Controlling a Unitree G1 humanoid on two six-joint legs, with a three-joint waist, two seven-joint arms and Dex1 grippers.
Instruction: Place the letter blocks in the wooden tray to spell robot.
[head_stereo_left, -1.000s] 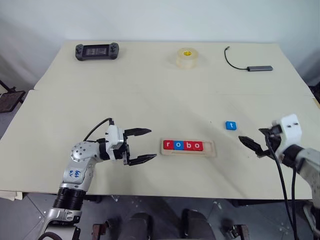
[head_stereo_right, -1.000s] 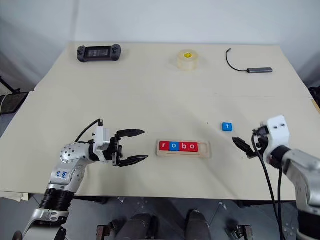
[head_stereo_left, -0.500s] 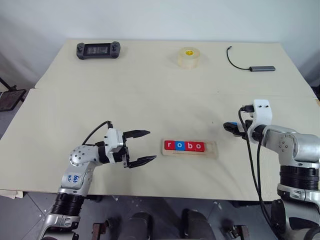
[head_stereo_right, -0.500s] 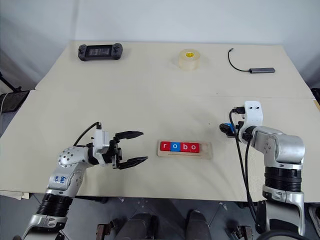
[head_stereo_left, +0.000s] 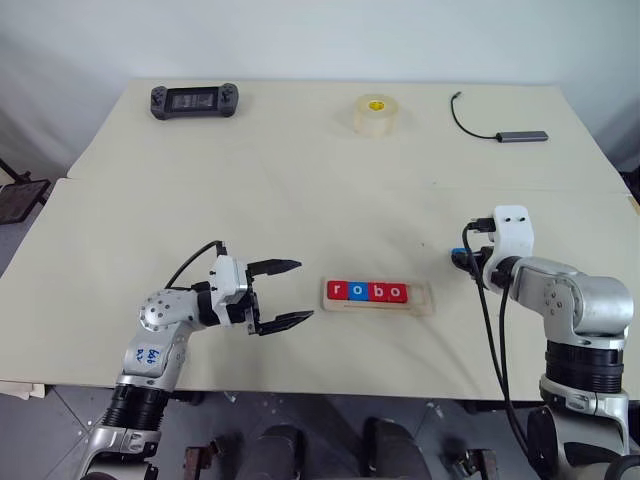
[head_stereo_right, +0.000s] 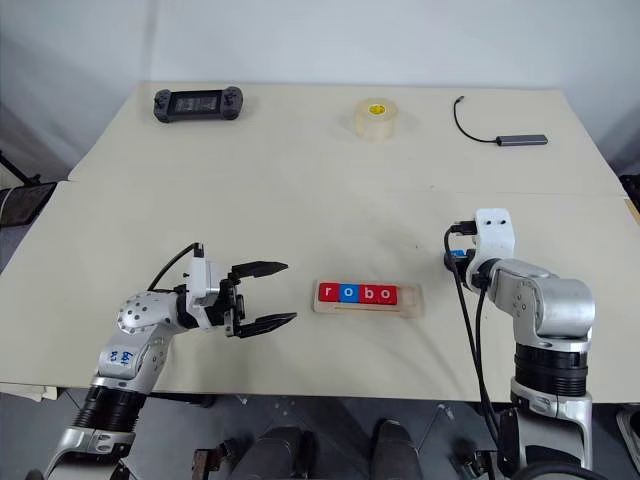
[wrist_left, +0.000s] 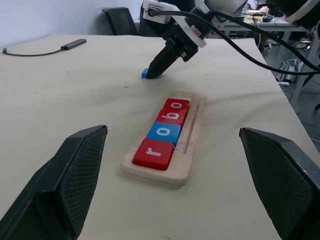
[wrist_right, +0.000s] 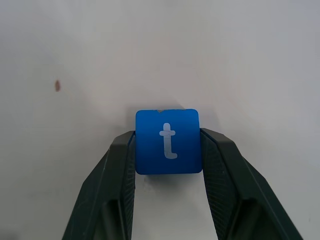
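Note:
The wooden tray (head_stereo_left: 423, 298) lies near the table's front edge. In it sit letter blocks in a row: red r (head_stereo_left: 337, 290), blue o (head_stereo_left: 356, 291), red b (head_stereo_left: 375, 292), red o (head_stereo_left: 395, 292). The slot at its right end is bare. The blue t block (wrist_right: 167, 141) lies flat on the table to the right of and beyond the tray. My right gripper (head_stereo_left: 461, 258) is shut on it, one finger (wrist_right: 120, 165) pressed against each side. Left of the tray my left gripper (head_stereo_left: 303, 290) hangs open and holds nothing, pointing at the tray.
A black game controller (head_stereo_left: 194, 100) lies at the far left of the table. A roll of tape (head_stereo_left: 376, 114) stands at the far middle. A grey hub with its cable (head_stereo_left: 505, 133) lies at the far right. A seam (head_stereo_left: 300, 182) crosses the table.
My right gripper has moved in from the right to the t block and closed its fingers on it. The left gripper has stayed where it was.

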